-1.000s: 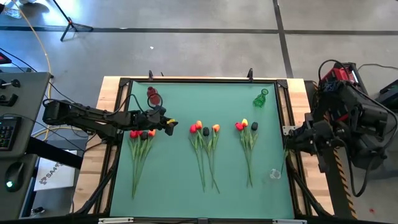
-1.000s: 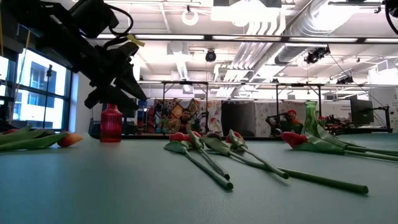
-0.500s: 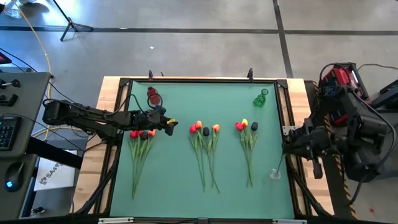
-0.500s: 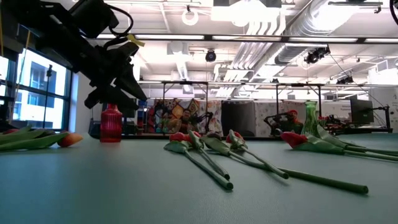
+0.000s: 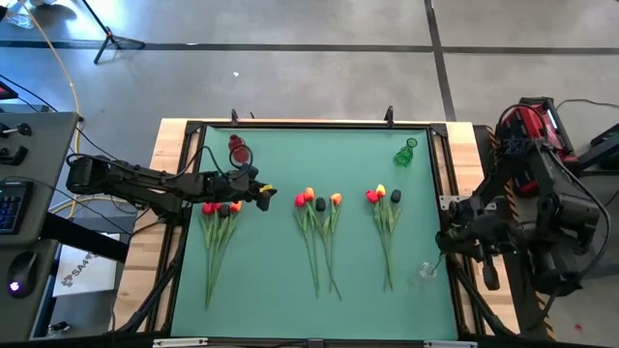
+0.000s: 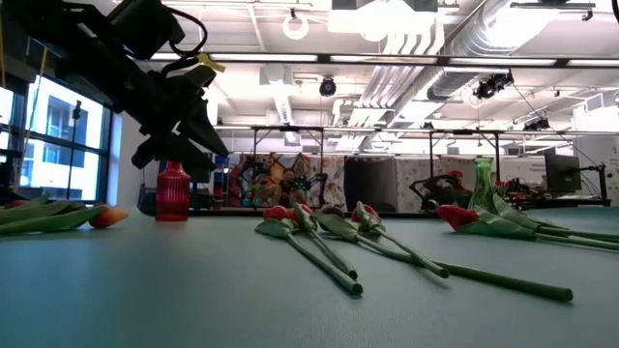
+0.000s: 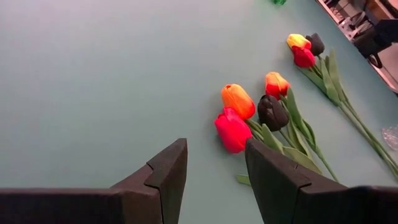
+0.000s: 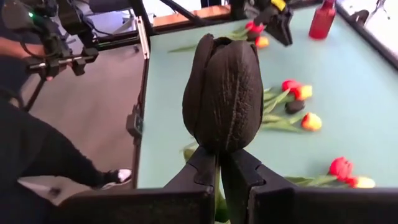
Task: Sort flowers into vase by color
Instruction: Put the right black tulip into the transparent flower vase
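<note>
Three bunches of tulips lie flat on the green mat: left (image 5: 220,209), middle (image 5: 318,203) and right (image 5: 383,197). Each mixes red, orange or yellow heads with one black head. My left gripper (image 5: 263,194) hovers open above the mat between the left and middle bunches; its wrist view faces the middle bunch (image 7: 249,112). My right gripper (image 5: 443,239) is at the table's right edge, shut on a black tulip (image 8: 222,90). A red vase (image 5: 236,147), a green vase (image 5: 406,153) and a clear vase (image 5: 427,271) stand on the mat. My right gripper pinches the black tulip between its two shut fingers (image 8: 202,168), just under the head's base (image 8: 219,148). The head stands out beyond the fingertips, lifted clear of the mat. The stem shows between the fingers.
The black frame rails (image 5: 184,222) run along the mat's edges. The left arm (image 6: 145,68) hangs over the mat's left part near the red vase (image 6: 172,191). Bare mat (image 5: 290,155) lies toward the far edge between the red and green vases. A person stands beyond the table's near edge.
My right gripper has moved toward the table's near edge along the right side, closer to the clear vase, still shut on the black tulip. The left arm and the bunches on the mat have stayed in place.
</note>
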